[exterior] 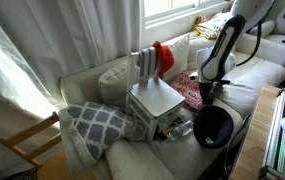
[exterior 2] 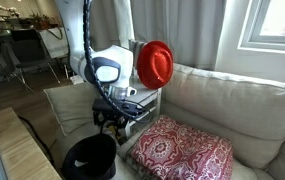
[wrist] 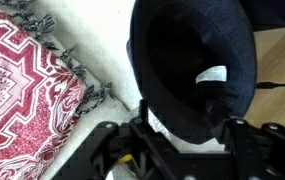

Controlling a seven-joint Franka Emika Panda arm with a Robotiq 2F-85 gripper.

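A black hat lies upside down on the pale sofa seat, with a white label showing inside it. It also shows in both exterior views. My gripper hovers just above the hat's near rim, its two fingers spread wide on either side of the rim's edge. It is open and holds nothing. In both exterior views the gripper hangs a little above the hat.
A red patterned cushion with a fringe lies beside the hat. A small white chair stands on the sofa, with a red hat on its back. A grey lattice pillow and a wooden chair are nearby.
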